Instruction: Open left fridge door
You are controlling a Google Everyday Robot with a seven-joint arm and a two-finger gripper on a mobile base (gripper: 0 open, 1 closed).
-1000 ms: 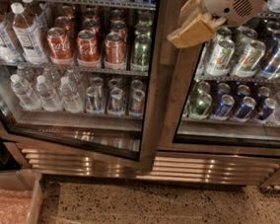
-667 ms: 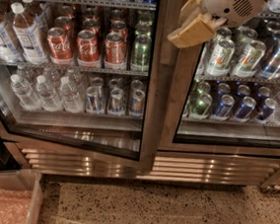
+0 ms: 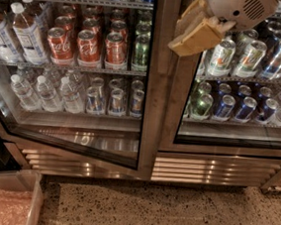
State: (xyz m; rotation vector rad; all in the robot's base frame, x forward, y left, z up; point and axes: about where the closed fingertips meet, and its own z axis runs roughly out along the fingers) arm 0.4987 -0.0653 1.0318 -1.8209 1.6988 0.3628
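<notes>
fridge door [image 3: 158, 86] fills the left half of the camera view, a tall glass pane in a wide brushed bronze-steel frame with its long axis upright. it stands slightly ajar: its right-hand free edge hangs lower in the view than the frame of the twin door [image 3: 236, 148] beside it, and its bottom rail slants up toward the left, so the pane faces a little leftward and out toward the camera. through the glass show red soda cans [image 3: 88, 47] on the middle shelf and clear water bottles [image 3: 45, 93] on the shelf below.

the gripper [image 3: 198, 33], tan under a white housing, sits at the top, over the seam between the two doors and just beside the free edge's frame. whether it is clamped or spread cannot be told, nor whether it touches the frame.

below the doors runs a ribbed metal grille [image 3: 214, 169], then a speckled floor [image 3: 170, 212]. a clear bin [image 3: 34, 199] sits at lower left.
</notes>
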